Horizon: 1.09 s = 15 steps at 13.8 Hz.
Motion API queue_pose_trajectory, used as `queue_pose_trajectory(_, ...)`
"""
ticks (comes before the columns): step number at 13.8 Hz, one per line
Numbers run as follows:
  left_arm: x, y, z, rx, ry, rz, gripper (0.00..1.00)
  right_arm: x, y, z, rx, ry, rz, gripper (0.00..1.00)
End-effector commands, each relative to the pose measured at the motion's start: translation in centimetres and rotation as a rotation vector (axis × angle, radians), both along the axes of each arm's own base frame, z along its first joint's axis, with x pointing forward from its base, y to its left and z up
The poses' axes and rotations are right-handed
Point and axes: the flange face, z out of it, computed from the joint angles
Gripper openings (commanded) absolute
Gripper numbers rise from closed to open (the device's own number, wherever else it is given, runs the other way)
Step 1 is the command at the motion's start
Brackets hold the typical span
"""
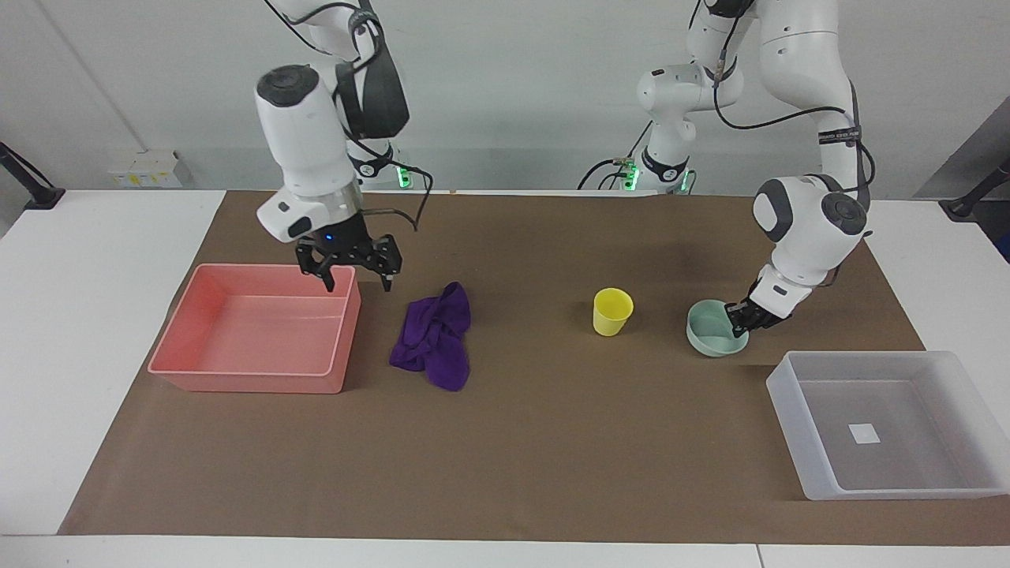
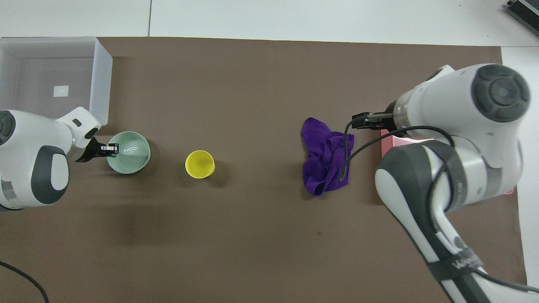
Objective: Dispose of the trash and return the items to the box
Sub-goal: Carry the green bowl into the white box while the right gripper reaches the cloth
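Observation:
The pale mint-green bowl [image 1: 712, 333] [image 2: 129, 154] rests on the brown mat, between the yellow cup [image 1: 612, 311] [image 2: 200, 164] and the translucent box [image 1: 787, 398] [image 2: 101, 84]. My left gripper [image 1: 745, 316] [image 2: 110, 148] is shut on the bowl's rim, on the side toward the left arm's end of the table. The purple cloth [image 1: 434, 338] [image 2: 326, 162] lies crumpled beside the pink tray [image 1: 245, 383]. My right gripper [image 1: 357, 273] [image 2: 364, 122] hangs open and holds nothing, over the tray corner closest to the cloth.
A brown mat [image 1: 536, 442] covers most of the white table. The box holds only its white label [image 1: 863, 432]. Nothing lies in the pink tray, and the right arm hides most of it in the overhead view.

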Motion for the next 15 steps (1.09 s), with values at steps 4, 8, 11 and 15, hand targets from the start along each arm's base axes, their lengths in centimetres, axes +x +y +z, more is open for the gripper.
queue_pose_trajectory(4,3.4,0.3,9.0,-0.015,-0.04,-0.025,0.0,1.9,4.1,-8.9,-0.052,-0.051,0.036,1.0)
queue_pose_trajectory(8,7.6,1.7,15.3,-0.026,-0.151,-0.007,0.0,1.5,6.6,-13.9,-0.055,-0.028,0.056,1.0)
queue_pose_trajectory(11,9.8,4.6,16.2,-0.004,-0.203,0.026,0.0,-0.7,7.0,-15.9,-0.079,0.018,0.081,1.0)
queue_pose_trajectory(15,14.3,9.4,16.5,0.052,-0.266,0.04,0.0,-1.7,5.6,-17.5,-0.078,0.018,0.099,0.66)
